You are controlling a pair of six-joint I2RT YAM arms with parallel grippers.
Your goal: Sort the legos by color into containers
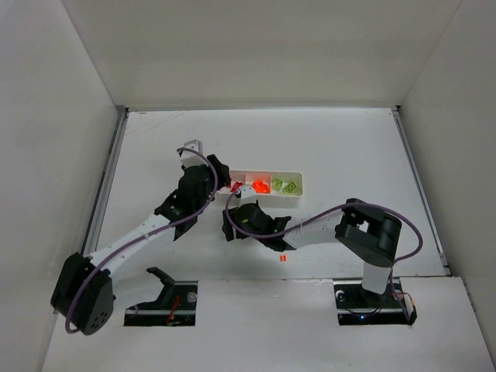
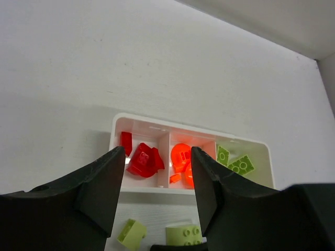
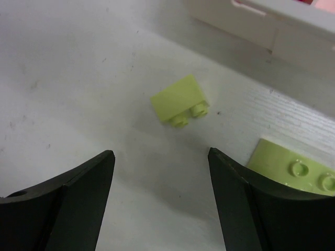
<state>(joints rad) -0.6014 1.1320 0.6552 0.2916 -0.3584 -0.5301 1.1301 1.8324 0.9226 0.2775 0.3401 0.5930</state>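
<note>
Legos [image 2: 144, 159] red, orange, yellow-green fill the tray [image 2: 141, 184]; left gripper [image 2: 157, 150] and right gripper [image 3: 160, 151] gape empty

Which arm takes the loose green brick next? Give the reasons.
Right. The right gripper is open and empty over the table, and the green brick lies just ahead, in line with the gap between its jaws. The left gripper, also open, hangs over the tray at its red compartment.

No writing can be read (in any view).
</note>
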